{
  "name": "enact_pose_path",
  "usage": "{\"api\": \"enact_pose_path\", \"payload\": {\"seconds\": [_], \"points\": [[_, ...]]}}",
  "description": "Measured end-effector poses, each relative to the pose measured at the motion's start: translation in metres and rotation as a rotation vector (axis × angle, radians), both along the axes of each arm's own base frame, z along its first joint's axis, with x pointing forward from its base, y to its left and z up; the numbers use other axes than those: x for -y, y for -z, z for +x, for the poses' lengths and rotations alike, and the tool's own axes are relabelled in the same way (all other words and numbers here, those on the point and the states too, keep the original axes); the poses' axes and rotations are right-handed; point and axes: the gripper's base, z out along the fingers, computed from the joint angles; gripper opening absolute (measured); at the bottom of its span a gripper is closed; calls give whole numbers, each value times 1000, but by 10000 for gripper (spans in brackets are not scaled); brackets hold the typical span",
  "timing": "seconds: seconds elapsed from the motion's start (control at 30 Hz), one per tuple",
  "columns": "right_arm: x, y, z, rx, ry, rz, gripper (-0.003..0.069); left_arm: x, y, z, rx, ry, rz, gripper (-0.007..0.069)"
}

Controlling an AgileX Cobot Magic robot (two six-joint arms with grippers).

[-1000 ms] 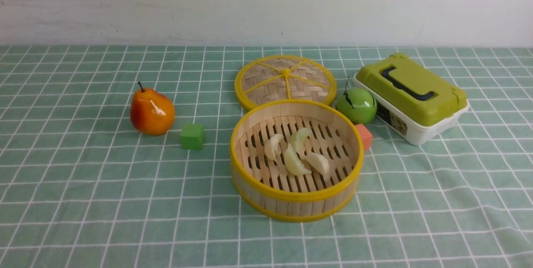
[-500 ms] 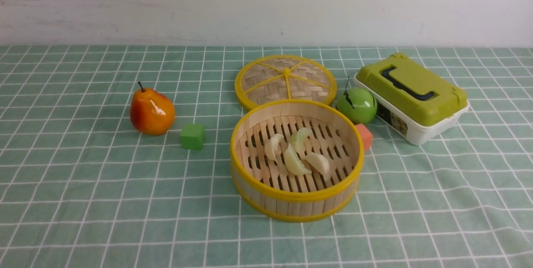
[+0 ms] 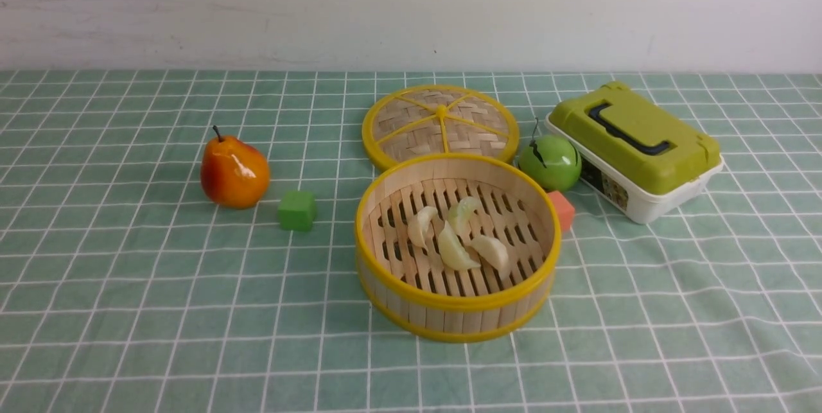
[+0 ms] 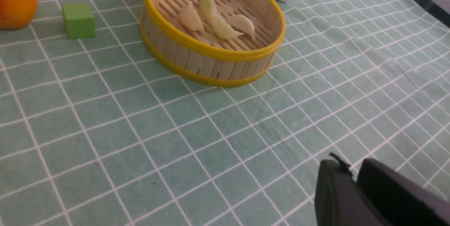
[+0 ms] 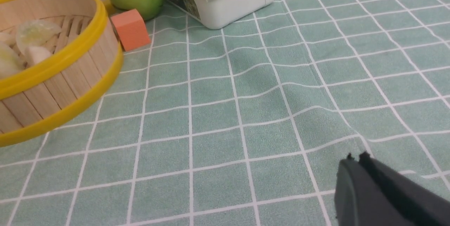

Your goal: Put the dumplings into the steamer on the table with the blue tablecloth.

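The steamer [image 3: 457, 307] stands at the middle of the table on the blue tablecloth [image 3: 128, 310]. Several dumplings [image 3: 456, 236] lie together on its slatted floor. They also show in the left wrist view [image 4: 218, 18] inside the steamer [image 4: 211, 62], and partly in the right wrist view [image 5: 33, 32] behind the steamer's wall [image 5: 59, 82]. Neither arm shows in the front view. My left gripper [image 4: 353, 173] is slightly open and empty, low over bare cloth, well short of the steamer. My right gripper [image 5: 355, 158] is shut and empty over bare cloth to the steamer's right.
A woven yellow-spoked lid [image 3: 440, 124] lies behind the steamer. A green apple [image 3: 550, 162], an orange cube [image 3: 562, 209] and a green-lidded white box [image 3: 632, 149] sit to its right. An orange pear [image 3: 234, 172] and a green cube [image 3: 297, 210] sit to its left.
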Motion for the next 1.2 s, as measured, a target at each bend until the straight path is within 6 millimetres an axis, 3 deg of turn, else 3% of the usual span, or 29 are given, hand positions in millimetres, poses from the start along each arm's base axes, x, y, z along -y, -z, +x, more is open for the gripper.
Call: {"api": "enact_pose_path", "payload": {"seconds": [0.37,0.47,0.63,0.73,0.93,1.13,1.2], "points": [[0,0,0,1,0,0,11,0,2,0,-2,0,2,98],[0,0,0,1,0,0,14,2,11,5,18,-19,19,99],[0,0,0,1,0,0,22,-4,25,13,182,-190,-72,-14],[0,0,0,1,0,0,26,-12,32,13,322,-315,-121,-14],[0,0,0,1,0,0,34,-27,67,12,414,-590,-126,-14],[0,0,0,1,0,-1,41,-34,116,17,243,-725,-47,-14],[0,0,0,1,0,-1,41,-34,121,17,206,-726,-33,-14]]}}
